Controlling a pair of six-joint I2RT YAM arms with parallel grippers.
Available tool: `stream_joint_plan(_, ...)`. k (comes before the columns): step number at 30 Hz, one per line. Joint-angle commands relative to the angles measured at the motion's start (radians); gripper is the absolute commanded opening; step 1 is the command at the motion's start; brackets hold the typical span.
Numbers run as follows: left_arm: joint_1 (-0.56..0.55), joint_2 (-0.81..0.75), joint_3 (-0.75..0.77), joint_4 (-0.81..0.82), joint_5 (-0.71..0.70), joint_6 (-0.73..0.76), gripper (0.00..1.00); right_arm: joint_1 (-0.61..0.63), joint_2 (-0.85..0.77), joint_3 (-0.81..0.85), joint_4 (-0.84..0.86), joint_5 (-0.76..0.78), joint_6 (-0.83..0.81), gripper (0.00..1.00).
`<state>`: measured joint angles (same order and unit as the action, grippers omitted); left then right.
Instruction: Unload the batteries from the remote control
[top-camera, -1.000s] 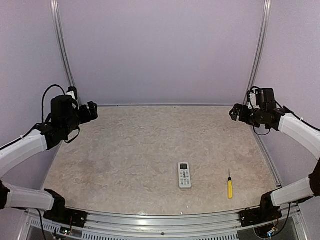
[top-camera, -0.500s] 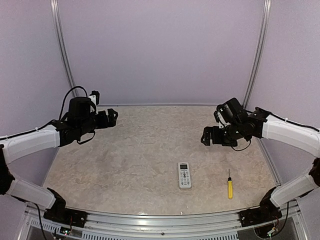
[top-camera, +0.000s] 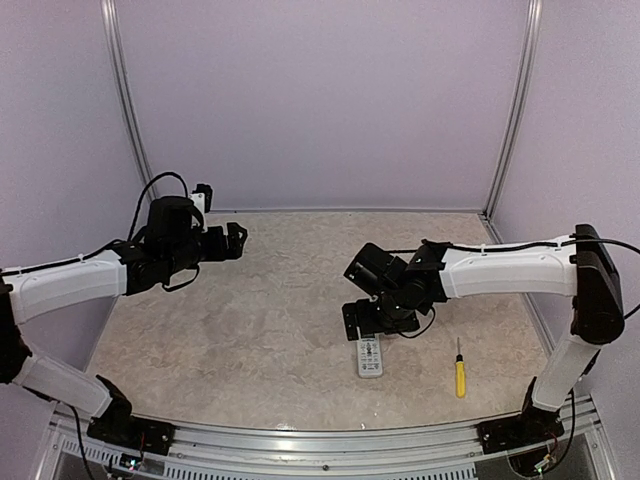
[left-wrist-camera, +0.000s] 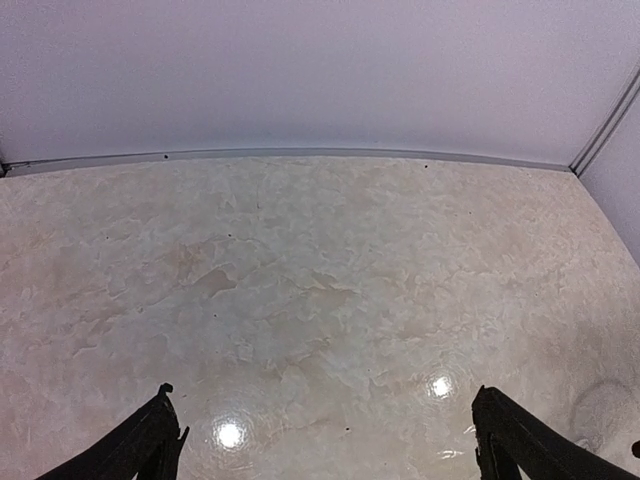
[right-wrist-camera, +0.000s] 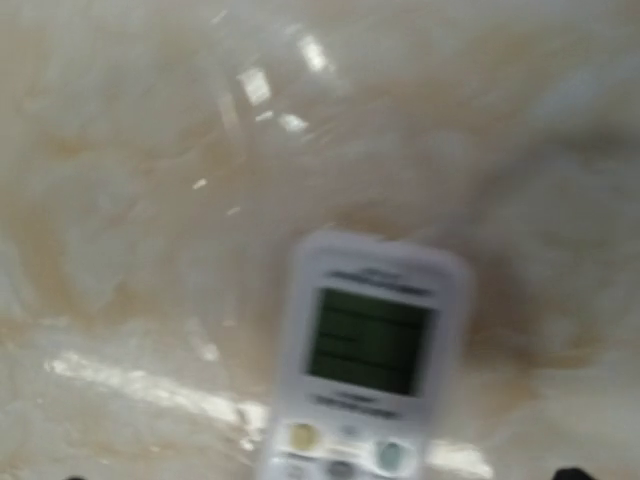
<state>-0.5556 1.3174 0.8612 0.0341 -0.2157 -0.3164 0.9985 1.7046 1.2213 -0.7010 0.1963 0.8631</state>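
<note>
Near the middle of the near edge of a beige, marble-patterned desk (top-camera: 270, 310), a little to the right: a small slim white rectangular plastic remote control (top-camera: 370, 360). Lying flat and face up, long axis running from near edge to far edge, display end toward the far edge. That end partly covered in the top view by the right gripper (top-camera: 363, 318), hanging just over it. Cannot tell from above whether touching the remote control or only close above it.

Blurred in the right wrist view: the remote control (right-wrist-camera: 365, 350) again, with a greenish-grey display (right-wrist-camera: 368, 340) in its upper part and, below that, one yellowish and one pale green round button (right-wrist-camera: 300, 437). Of the right gripper (right-wrist-camera: 320, 476) there, only dark slivers at the two bottom corners of the view, well apart. Spread wide, then, with nothing pinched between.

Toward the near right corner, well apart from the remote control: a small screwdriver with yellow plastic handle and thin dark metal shaft (top-camera: 460, 372). Handle toward the near edge, shaft pointing to the far edge.

Over the left part of the desk, toward the far left corner: the left gripper (top-camera: 232, 242), held above the surface and pointing toward the far edge. In the left wrist view (left-wrist-camera: 322, 430), black fingertips (left-wrist-camera: 150, 440) at the lower left and lower right, wide apart, gripping nothing. Beyond them, glossy desk and a grey metal strip (left-wrist-camera: 300, 153) along the far edge, at the foot of a pale lilac wall (left-wrist-camera: 320, 70).
</note>
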Motion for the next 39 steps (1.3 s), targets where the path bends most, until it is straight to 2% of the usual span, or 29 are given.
stream_joint_plan(1, -0.006, -0.026, 0.005, -0.017, -0.028, 0.020, 0.99, 0.044, 0.088, 0.056, -0.040, 0.007, 0.041, 1.00)
stream_joint_plan(10, -0.006, -0.079, -0.035, -0.022, -0.054, 0.025, 0.99, 0.055, 0.163, 0.100, -0.114, 0.081, 0.068, 0.99)
stream_joint_plan(13, -0.006, -0.081, -0.040, -0.025, -0.057, 0.026, 0.99, 0.049, 0.185, 0.128, -0.120, 0.113, 0.060, 0.96)
stream_joint_plan(17, -0.006, -0.089, -0.042, -0.031, -0.063, 0.027, 0.99, 0.021, 0.232, 0.156, -0.125, 0.086, 0.052, 0.94)
stream_joint_plan(25, -0.006, -0.112, -0.069, -0.031, -0.070, 0.015, 0.99, -0.023, 0.269, 0.160, -0.089, 0.044, 0.034, 0.75)
stream_joint_plan(36, -0.006, -0.100, -0.065, -0.031, -0.067, 0.023, 0.99, -0.037, 0.329, 0.183, -0.072, -0.011, -0.002, 0.63)
stream_joint_plan(39, -0.006, -0.095, -0.057, -0.031, -0.062, 0.026, 0.99, -0.037, 0.331, 0.188, -0.078, -0.014, -0.008, 0.54)
